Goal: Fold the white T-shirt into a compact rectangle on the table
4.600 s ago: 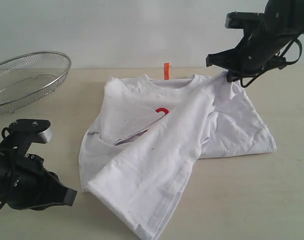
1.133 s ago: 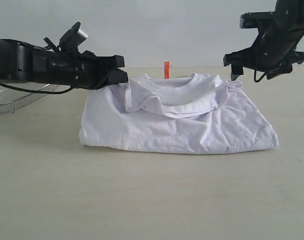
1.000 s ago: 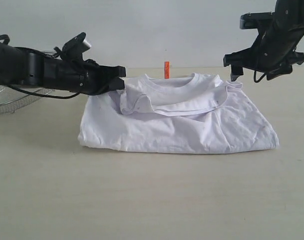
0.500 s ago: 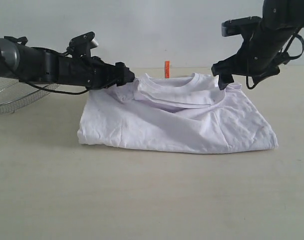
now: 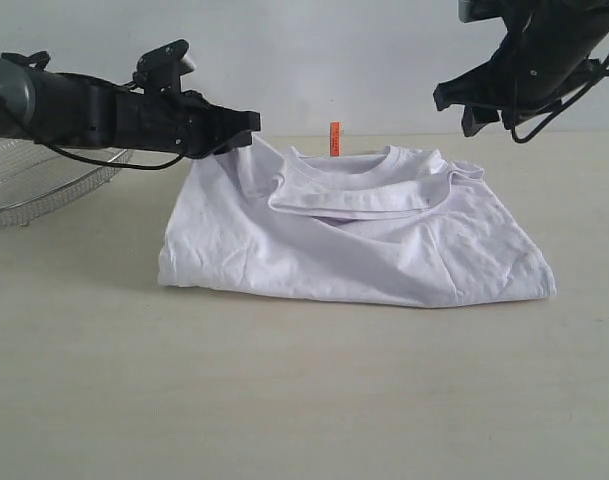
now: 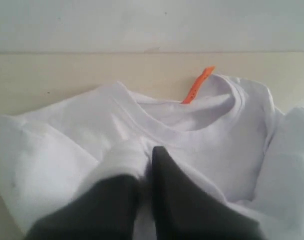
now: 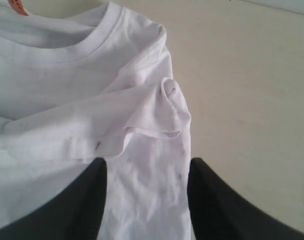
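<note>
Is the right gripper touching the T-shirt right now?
Apart. The exterior view shows the right gripper hanging above the white T-shirt, with bare background plainly visible between its fingertips and the cloth.

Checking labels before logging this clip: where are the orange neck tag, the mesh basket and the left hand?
orange neck tag (image 5: 334, 139): exterior view, middle of the tag.
mesh basket (image 5: 29, 185): exterior view, its wire wall.
left hand (image 5: 246, 124): exterior view, between the fingertips pinching the white T-shirt (image 5: 364, 255).

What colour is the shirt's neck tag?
Orange. The neck tag on the white T-shirt shows best in the left wrist view.
</note>
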You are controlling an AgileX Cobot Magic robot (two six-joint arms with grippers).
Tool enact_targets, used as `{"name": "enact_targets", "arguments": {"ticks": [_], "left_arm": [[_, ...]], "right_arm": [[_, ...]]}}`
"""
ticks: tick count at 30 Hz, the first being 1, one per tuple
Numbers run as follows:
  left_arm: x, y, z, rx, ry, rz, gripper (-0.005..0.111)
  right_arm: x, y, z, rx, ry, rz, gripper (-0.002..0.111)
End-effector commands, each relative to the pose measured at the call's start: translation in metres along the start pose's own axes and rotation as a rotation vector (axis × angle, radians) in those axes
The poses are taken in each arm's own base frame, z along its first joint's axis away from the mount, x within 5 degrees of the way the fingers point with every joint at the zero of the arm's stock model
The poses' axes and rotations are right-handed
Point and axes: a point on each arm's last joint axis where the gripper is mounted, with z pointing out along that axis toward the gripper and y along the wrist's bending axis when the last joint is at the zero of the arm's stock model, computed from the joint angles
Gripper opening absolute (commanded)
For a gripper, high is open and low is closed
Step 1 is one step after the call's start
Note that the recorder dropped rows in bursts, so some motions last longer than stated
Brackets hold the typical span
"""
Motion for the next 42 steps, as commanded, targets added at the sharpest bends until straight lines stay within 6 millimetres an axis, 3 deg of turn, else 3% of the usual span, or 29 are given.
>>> {"name": "enact_targets", "arguments": {"ticks": [1,5,10,15,17,19,23,29,32,34,35,38,39,42], "left_arm": [[0.011,0.000,-0.003,-0.008,0.125,0.063,0.005],[0.017,0.007,-0.005,-0.065,0.206,0.139,0.005],[0.026,0.002,-0.007,0.005,0.297,0.184,0.010],[0.030,0.006,-0.013,0.005,0.377,0.258,0.039],[0.025,0.012,-0.017,-0.027,0.377,0.254,0.051],[0.019,0.020,-0.025,-0.060,0.370,0.235,0.057],[0.006,0.030,-0.041,-0.084,0.353,0.206,0.056],[0.001,0.022,-0.055,-0.018,0.404,0.195,0.056],[0.005,0.014,-0.060,0.046,0.468,0.188,0.042],[0.009,0.010,-0.063,0.094,0.529,0.188,0.019],[0.011,0.008,-0.066,0.113,0.559,0.198,0.008],[0.014,0.005,-0.071,0.146,0.615,0.221,0.005],[0.014,0.004,-0.073,0.152,0.626,0.222,0.005],[0.017,0.004,-0.073,0.139,0.650,0.173,0.005]], "right_arm": [[-0.002,-0.001,-0.007,0.005,-0.010,-0.007,0.043],[-0.002,-0.001,-0.007,0.005,-0.008,-0.007,0.043],[-0.002,-0.001,-0.007,0.005,-0.008,-0.007,0.046],[0.000,-0.001,-0.007,0.004,0.012,-0.007,0.064],[0.002,-0.001,-0.007,0.003,0.036,-0.007,0.068],[0.003,-0.001,-0.007,0.003,0.047,-0.007,0.067],[0.004,-0.001,-0.007,0.003,0.054,-0.007,0.067],[0.005,0.000,-0.007,-0.007,0.070,0.002,0.067],[0.010,0.003,-0.008,-0.033,0.120,0.015,0.066],[0.014,0.004,-0.008,-0.044,0.166,0.005,0.056],[0.016,0.004,-0.009,-0.046,0.189,0.005,0.046],[0.020,0.004,-0.010,-0.053,0.241,0.008,0.007],[0.022,0.006,-0.010,-0.073,0.260,0.029,0.001],[0.026,0.012,-0.004,-0.123,0.303,0.041,0.001]]}}
